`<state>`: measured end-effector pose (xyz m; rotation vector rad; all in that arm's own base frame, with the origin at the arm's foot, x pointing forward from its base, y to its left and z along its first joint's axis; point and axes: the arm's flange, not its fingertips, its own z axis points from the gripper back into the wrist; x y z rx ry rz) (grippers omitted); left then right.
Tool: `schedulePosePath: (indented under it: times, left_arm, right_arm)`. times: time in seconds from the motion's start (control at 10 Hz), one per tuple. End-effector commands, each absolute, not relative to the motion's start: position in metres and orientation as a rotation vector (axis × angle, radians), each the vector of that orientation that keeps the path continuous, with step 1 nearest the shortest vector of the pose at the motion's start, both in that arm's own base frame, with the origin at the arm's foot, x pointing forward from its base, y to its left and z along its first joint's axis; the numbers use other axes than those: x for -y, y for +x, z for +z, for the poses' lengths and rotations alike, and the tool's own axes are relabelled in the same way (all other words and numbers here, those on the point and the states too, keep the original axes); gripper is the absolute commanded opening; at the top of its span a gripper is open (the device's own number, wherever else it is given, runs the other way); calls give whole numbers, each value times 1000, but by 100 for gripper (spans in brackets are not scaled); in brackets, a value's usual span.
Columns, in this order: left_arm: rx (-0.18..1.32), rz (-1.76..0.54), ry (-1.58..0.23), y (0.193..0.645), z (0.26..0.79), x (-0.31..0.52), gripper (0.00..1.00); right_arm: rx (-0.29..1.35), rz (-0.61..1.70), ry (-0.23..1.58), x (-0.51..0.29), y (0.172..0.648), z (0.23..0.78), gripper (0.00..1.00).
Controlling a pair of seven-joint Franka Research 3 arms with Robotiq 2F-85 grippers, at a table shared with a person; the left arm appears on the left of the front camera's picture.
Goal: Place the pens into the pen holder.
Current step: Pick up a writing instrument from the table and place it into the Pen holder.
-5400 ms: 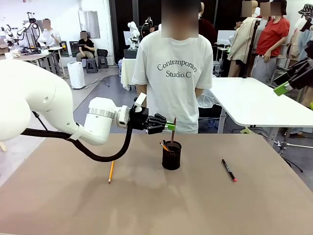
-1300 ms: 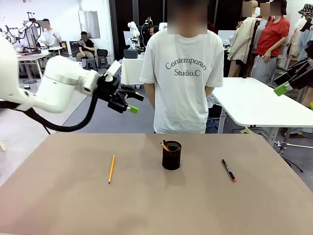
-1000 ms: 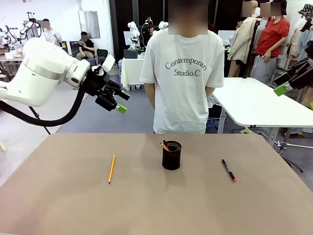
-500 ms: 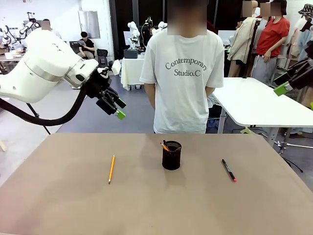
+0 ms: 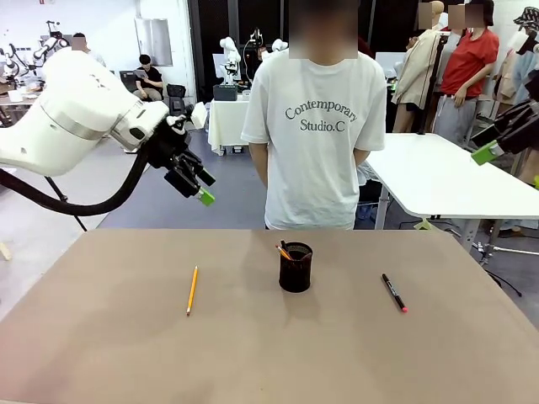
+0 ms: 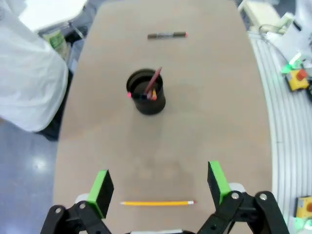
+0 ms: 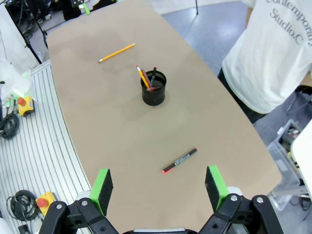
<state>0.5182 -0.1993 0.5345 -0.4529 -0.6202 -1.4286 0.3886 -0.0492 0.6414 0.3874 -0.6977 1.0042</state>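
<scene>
The left gripper (image 6: 159, 186), fingers (image 6: 218, 181) wide and empty, hangs above the yellow pencil (image 6: 157, 203) at bottom centre of its wrist view. The long axis runs, it seems, from finger to finger, so the wrist should turn first.

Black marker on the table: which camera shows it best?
The right wrist view: the marker shows largest there, its red tip plain. The front view shows it small, right of the cup; the left wrist view, far beyond the cup.
</scene>
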Motion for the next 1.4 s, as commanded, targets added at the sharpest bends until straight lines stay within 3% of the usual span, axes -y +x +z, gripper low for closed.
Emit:
schedulePosePath:
  times: [0.0, 0.4, 0.6, 0.8, 1.3]
  left_arm:
    - [394, -1246, -195, 529, 508, 223, 100]
    - [300, -865, 43, 521, 453, 234, 100]
    - [265, -735, 8, 515, 423, 232, 100]
    - [356, -578, -24, 521, 407, 221, 100]
    - [289, -647, -8, 522, 411, 222, 100]
  right_arm:
    - [714, 1010, 396, 49, 389, 644, 100]
    - [714, 1010, 396, 49, 389, 644, 100]
    - [714, 1010, 396, 49, 389, 644, 100]
    - [714, 1010, 396, 49, 389, 644, 100]
    - [714, 1010, 396, 49, 389, 644, 100]
